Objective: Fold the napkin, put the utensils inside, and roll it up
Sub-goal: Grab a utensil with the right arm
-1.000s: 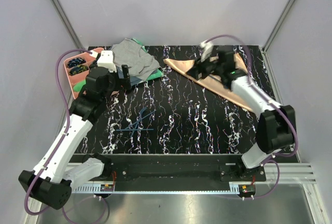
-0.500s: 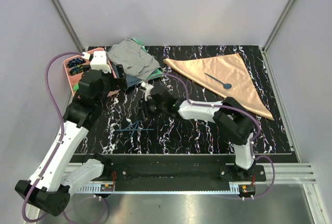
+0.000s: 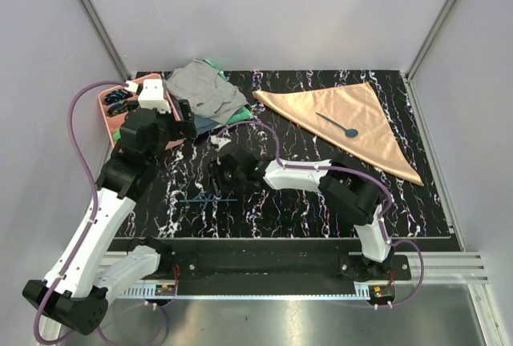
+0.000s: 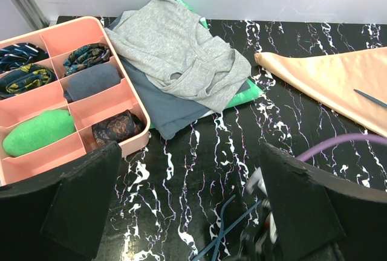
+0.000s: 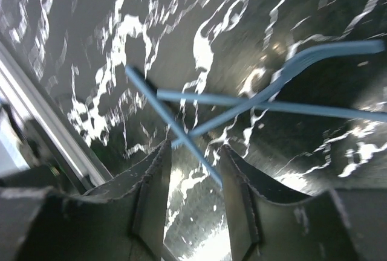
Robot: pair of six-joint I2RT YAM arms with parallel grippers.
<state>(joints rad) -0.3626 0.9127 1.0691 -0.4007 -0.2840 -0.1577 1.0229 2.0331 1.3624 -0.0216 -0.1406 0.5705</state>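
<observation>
Several crossed utensils (image 5: 188, 133) lie just beyond the right fingers (image 5: 151, 194) — narrowly parted, empty.

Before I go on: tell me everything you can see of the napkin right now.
The napkin is a satiny peach-orange cloth with a slight sheen. It lies flat as a large triangle, so it looks folded corner to corner. It sits at the far right of the black marbled table, its longest edge facing the arms. One slim dark blue spoon rests on it near the middle. Nothing else touches it in these views.
</observation>
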